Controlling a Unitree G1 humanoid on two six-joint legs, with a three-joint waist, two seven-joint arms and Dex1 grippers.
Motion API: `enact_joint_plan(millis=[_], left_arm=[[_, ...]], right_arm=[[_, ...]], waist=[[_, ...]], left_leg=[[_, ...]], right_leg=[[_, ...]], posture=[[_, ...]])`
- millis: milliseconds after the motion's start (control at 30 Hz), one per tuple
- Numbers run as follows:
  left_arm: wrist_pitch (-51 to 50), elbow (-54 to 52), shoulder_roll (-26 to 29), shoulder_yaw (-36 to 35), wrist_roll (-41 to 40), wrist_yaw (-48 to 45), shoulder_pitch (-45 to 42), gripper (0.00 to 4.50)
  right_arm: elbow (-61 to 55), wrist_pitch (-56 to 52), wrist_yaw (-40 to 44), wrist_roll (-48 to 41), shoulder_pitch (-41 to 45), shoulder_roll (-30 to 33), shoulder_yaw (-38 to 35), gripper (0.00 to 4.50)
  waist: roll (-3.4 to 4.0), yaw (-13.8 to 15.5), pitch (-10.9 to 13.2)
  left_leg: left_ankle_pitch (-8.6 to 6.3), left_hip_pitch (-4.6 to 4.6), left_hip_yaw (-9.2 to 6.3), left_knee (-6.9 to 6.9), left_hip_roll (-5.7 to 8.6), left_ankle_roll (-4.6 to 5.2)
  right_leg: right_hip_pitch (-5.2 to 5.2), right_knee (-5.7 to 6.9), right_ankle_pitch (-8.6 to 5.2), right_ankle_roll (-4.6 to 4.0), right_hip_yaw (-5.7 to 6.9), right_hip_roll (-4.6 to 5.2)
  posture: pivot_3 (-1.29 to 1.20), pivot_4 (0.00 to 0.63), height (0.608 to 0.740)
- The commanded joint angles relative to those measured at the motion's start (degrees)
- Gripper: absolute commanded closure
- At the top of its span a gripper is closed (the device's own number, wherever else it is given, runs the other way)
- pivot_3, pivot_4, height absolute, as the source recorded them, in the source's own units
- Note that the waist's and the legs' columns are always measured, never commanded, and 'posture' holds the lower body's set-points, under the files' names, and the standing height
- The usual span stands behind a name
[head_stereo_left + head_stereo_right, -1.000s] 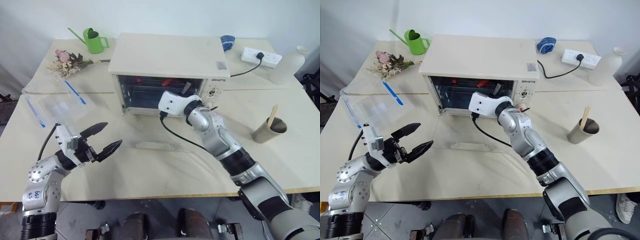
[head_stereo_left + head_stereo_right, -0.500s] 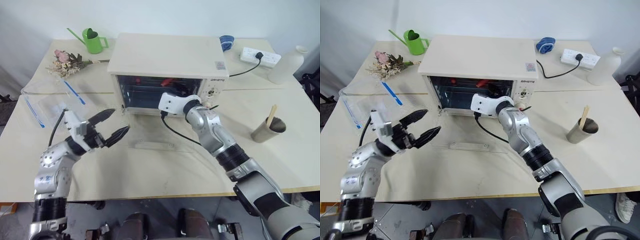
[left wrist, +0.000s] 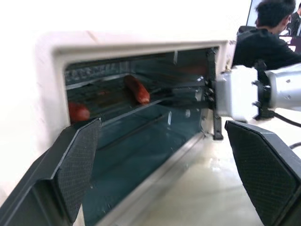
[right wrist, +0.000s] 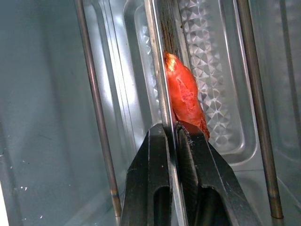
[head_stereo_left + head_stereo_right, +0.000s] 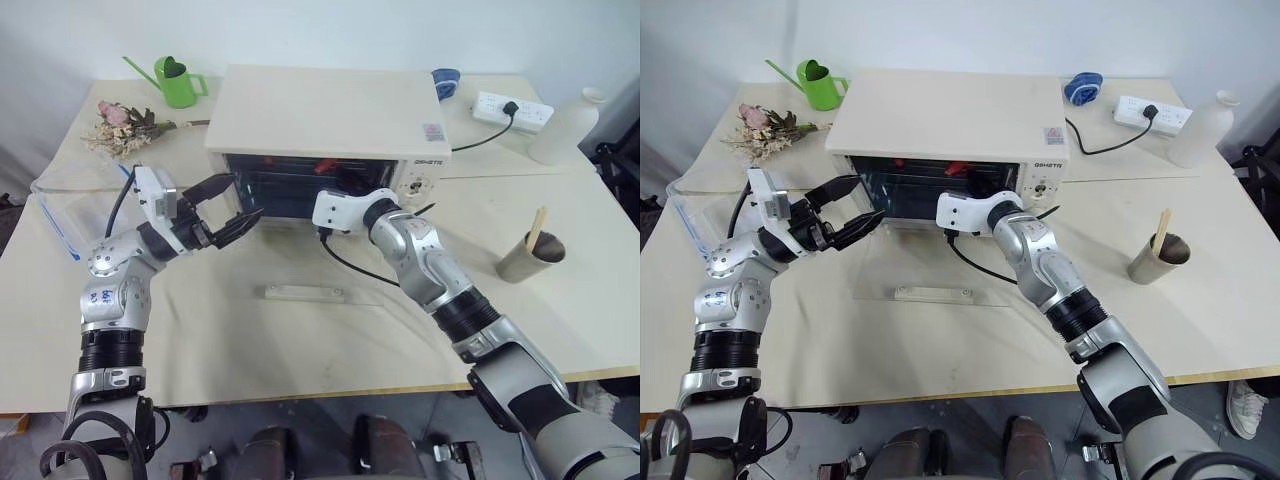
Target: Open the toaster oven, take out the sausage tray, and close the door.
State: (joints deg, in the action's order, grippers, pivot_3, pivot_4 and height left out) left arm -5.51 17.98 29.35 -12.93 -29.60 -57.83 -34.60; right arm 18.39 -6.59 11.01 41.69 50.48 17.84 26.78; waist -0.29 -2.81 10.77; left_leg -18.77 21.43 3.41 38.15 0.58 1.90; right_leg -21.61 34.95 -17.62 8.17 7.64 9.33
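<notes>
On the cream surface [image 5: 330,340], the toaster oven [image 5: 330,120] sits at twelve o'clock, door [image 5: 310,262] dropped flat so the right hand [image 4: 171,136] pinches the sausage tray [image 4: 207,75] rim inside while the left hand [image 5: 228,205] waits spread alongside.

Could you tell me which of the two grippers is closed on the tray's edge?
The right gripper, its fingers pinching the sausage tray rim; the left gripper is open.

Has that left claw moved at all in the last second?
Yes. The left gripper rose from low over the table up to the toaster oven mouth.
</notes>
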Motion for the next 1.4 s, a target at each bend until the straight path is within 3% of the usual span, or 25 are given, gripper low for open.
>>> enact_joint_plan(millis=[33, 400, 567, 700, 1167, 1267, 1333, 1400], left_arm=[[-0.12, 1.68, 0.34, -1.14, -0.71, -0.04, -2.33, 0.00], [-1.65, 4.07, 0.17, -1.25, -0.50, 0.01, -4.14, 0.00], [-4.31, 7.06, 0.04, -0.84, -0.35, 0.57, -5.65, 0.00], [-4.56, 7.42, -0.16, -0.63, 0.05, 0.40, -6.16, 0.00], [-8.26, 2.87, 1.40, -2.04, -1.02, 0.91, -2.39, 0.00], [-15.07, -0.76, 3.07, -3.92, -3.58, 2.97, 0.72, 0.00], [-24.43, -3.90, 5.49, -4.26, -4.16, 7.33, 3.01, 0.00], [-35.58, -7.34, 6.99, -6.99, -10.56, 9.37, 4.47, 0.00]], right_arm=[[-8.47, 3.25, 3.15, -2.10, -3.67, -0.20, 0.32, 4.50], [-22.93, 5.45, 10.89, -2.79, -14.64, 4.26, -2.88, 4.50], [-33.55, 7.44, 13.94, -2.71, -27.14, 10.67, -5.75, 4.50], [-37.23, 6.97, 13.59, -1.75, -31.27, 11.89, -7.44, 4.50], [-36.82, 6.76, 12.42, 1.04, -29.99, 10.11, -7.10, 4.50], [-37.47, 9.29, 12.33, 0.26, -31.98, 11.42, -7.21, 4.50], [-38.07, 11.56, 11.79, -0.24, -33.44, 12.72, -7.64, 4.50], [-38.61, 15.11, 11.51, -1.29, -35.02, 15.06, -8.62, 4.50]], waist=[[0.00, -0.05, 0.00], [-0.05, 0.19, -0.03], [-0.07, 1.51, -0.04], [-0.09, 2.02, -0.04], [-0.10, 2.58, -0.03], [-0.10, 2.56, -0.03], [-0.12, 2.54, -0.02], [-0.13, 2.60, 0.00]], left_leg=[[0.00, 0.00, -0.03, 0.00, 0.00, 0.00], [0.02, -0.04, 0.05, 0.09, -0.03, -0.03], [0.01, -0.05, 0.07, 0.09, -0.02, -0.03], [0.02, -0.03, 0.12, 0.27, 0.00, -0.01], [0.03, 0.04, 0.15, 0.47, -0.01, 0.00], [0.02, 0.05, 0.13, 0.42, -0.02, 0.00], [0.01, 0.05, 0.10, 0.36, -0.01, 0.00], [0.01, 0.03, 0.07, 0.25, -0.01, 0.00]], right_leg=[[0.00, 0.00, 0.00, 0.00, 0.02, 0.00], [0.03, 0.04, 0.00, 0.00, -0.04, -0.01], [0.03, 0.02, 0.00, 0.00, -0.05, -0.01], [0.12, 0.00, 0.00, 0.00, -0.11, 0.00], [0.09, 0.03, 0.00, 0.00, -0.17, -0.01], [0.08, 0.02, 0.00, 0.00, -0.15, 0.00], [0.06, 0.01, 0.00, 0.00, -0.14, 0.00], [0.05, 0.00, 0.00, 0.00, -0.14, 0.00]], posture=[[0.00, 0.150, 0.740], [0.00, 0.150, 0.740], [0.00, 0.150, 0.740], [0.00, 0.150, 0.740], [0.00, 0.150, 0.740], [0.00, 0.150, 0.740], [0.00, 0.150, 0.740], [0.00, 0.150, 0.740]])
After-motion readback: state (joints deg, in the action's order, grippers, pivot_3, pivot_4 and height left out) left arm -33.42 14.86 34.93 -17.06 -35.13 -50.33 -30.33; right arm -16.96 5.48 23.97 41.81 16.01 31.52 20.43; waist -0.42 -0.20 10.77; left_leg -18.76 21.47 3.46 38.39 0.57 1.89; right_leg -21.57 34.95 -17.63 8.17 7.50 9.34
